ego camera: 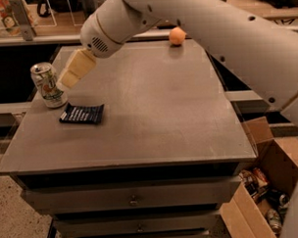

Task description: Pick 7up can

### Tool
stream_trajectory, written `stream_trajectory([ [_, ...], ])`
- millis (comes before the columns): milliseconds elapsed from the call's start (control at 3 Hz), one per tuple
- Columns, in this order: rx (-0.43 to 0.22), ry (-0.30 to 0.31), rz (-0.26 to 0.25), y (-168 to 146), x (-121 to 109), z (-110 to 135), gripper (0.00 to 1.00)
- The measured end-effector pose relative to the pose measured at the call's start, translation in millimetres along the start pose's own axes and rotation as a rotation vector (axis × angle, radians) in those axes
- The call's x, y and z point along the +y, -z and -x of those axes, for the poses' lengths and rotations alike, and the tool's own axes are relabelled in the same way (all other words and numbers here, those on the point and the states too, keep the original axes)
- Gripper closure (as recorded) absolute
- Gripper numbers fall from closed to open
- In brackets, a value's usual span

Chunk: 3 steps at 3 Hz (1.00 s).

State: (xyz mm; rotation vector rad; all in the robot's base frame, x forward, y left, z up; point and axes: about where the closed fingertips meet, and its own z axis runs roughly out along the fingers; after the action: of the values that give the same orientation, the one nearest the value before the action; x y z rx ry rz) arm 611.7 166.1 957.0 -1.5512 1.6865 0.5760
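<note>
Cream plastic covers the gripper [66,78], a blunt wedge hanging off the rounded wrist of the white arm [209,25] above the left edge of the table [158,115], toward the far corner. Its tip is just beside the can's upper right side; whether it is spread apart or closed together cannot be told from this angle. The can [49,85] stands upright near the left edge, a thin-walled metal cylinder, silver on top and white with green marks, smooth, probably slippery and easy to dent. To do the reach well, I judge the gripper should come in level at the can's middle height and straddle the round body evenly rather than nudge it from one side, since a push could tip it or slide it off the left edge; then close gently. Just in front of the can lies a flat dark blue packet [82,114], glossy and crinkled, low enough to pass over. The tabletop is a matte grey slab. An orange ball [177,35] sits at the far edge, well apart. Below the right front corner, a cardboard box [268,156] holds mixed cans.
</note>
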Motion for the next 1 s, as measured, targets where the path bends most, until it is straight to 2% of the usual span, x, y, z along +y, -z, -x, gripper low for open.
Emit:
stream_trajectory([
  [333, 0.008, -0.015, 0.026, -35.7, -1.4, -2.1, 0.00],
  [1000, -0.021, -0.026, 0.085, -89.9, 12.7, 1.2, 0.00],
])
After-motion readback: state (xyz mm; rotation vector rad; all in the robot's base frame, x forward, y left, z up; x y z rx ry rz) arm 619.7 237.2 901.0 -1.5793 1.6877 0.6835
